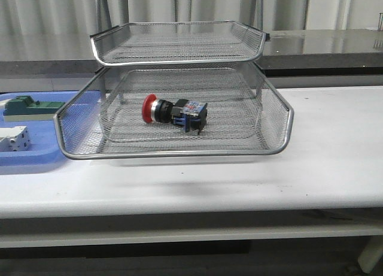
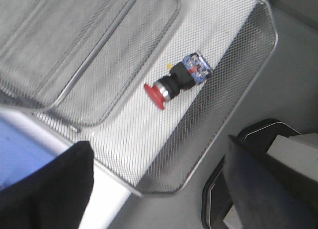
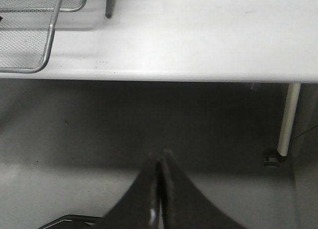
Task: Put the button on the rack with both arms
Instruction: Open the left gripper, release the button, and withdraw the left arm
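The button (image 1: 174, 112), with red cap, black and silver collar and blue rear block, lies on its side in the lower mesh tray of the silver wire rack (image 1: 275, 150). It also shows in the left wrist view (image 2: 177, 81), lying in the rack's tray (image 2: 208, 139). My left gripper (image 2: 159, 184) is open and empty, above the tray's near corner and well back from the button. My right gripper (image 3: 160, 162) is shut on nothing, off the table's front edge over the floor; a rack corner (image 3: 44, 55) shows far from it. Neither arm shows in the front view.
A blue plastic tray (image 1: 36, 159) at the table's left holds a green block (image 1: 30, 106) and a white block (image 1: 14, 138). A dark ledge runs behind the rack. A table leg (image 3: 288, 119) stands at the right.
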Robot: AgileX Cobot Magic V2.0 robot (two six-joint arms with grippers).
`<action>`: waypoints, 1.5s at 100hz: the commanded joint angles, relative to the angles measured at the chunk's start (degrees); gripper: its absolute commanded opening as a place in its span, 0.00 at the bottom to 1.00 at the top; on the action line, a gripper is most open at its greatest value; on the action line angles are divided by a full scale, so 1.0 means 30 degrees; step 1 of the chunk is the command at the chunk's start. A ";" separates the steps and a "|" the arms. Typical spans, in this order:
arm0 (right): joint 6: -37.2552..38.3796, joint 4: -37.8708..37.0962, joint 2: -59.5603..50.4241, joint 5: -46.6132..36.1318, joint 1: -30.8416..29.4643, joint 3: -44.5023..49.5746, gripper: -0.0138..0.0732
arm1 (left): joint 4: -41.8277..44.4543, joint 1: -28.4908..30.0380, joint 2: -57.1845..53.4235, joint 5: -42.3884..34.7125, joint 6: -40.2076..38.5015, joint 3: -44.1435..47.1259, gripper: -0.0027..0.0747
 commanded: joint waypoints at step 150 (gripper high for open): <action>-0.0041 -0.0117 0.0102 -0.1140 -0.0031 -0.0639 0.08 | -0.6363 0.6125 -2.5378 -1.8734 -0.0689 2.4868 0.69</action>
